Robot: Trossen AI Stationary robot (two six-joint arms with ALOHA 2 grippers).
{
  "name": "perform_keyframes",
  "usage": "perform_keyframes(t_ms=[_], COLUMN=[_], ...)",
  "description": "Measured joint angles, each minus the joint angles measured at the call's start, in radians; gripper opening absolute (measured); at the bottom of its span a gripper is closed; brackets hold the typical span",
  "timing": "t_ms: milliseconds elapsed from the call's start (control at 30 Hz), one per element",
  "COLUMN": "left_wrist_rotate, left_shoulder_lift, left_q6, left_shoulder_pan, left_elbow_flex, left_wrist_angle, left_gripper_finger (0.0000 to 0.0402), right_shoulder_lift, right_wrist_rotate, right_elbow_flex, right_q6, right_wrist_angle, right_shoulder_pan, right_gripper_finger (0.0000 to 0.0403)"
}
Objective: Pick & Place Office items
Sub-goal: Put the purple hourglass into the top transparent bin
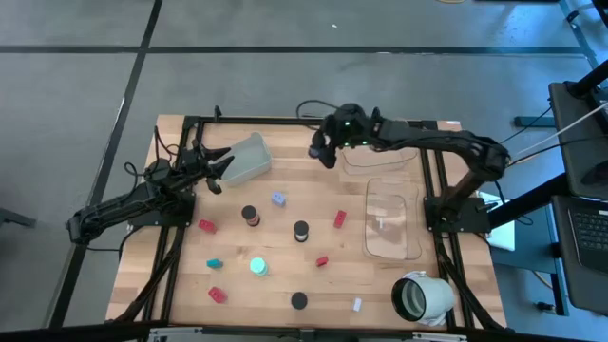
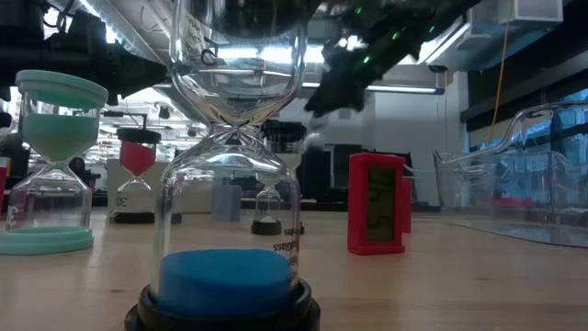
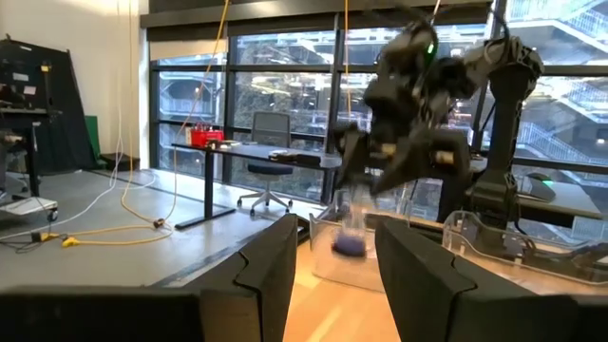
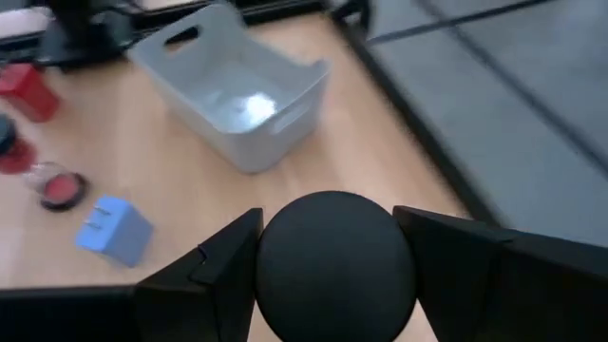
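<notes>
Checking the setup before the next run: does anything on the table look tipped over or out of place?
Yes: the big white hollow cylinder lies on its side at the table's near right corner, open end showing. The grey tray sits skewed to the table's edges.

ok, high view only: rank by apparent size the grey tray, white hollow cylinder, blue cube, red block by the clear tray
1. grey tray and white hollow cylinder: too close in apparent size to rank.
2. red block
3. blue cube, only slightly smaller than the red block.

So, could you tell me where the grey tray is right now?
In the high view, the grey tray sits at the table's far left, beside the left hand, with the lavender cube nearby.
</notes>
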Motion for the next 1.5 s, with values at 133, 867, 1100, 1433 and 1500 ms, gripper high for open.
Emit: perform_keyframes(t_ms=[133,867,1100,1433,1500], left_wrist_rotate=[0.007,-0.007,-0.082,-0.133,-0.133], left_shoulder_lift=[0.0,0.0,0.0,0.0,0.0], left_q6=[0.0,-0.042,-0.021,-0.015,-0.015], left_shoulder_pan=[0.0,0.0,0.0,0.0,0.0], left_elbow_flex=[0.0,0.0,0.0,0.0,0.0], left_wrist_angle=[-0.008,-0.028,-0.028,-0.017,-0.006], left_gripper_finger=[0.0141,0.0141,0.0141,0.0141,0.0141], right_shoulder_lift=[-0.109,-0.368,-0.368,-0.368,-0.368], right_wrist_rotate=[0.115,0.329,0.373,0.374,0.374], right_elbow_flex=[0.0,-0.425,-0.51,-0.595,-0.599], right_q6=[-0.008,0.187,0.232,0.27,0.278], right_wrist_angle=[-0.141,-0.139,-0.07,0.004,0.014], right_shoulder_pan=[-0.02,-0.298,-0.329,-0.356,-0.36], right_gripper_finger=[0.0214,0.0223,0.0214,0.0214,0.0215])
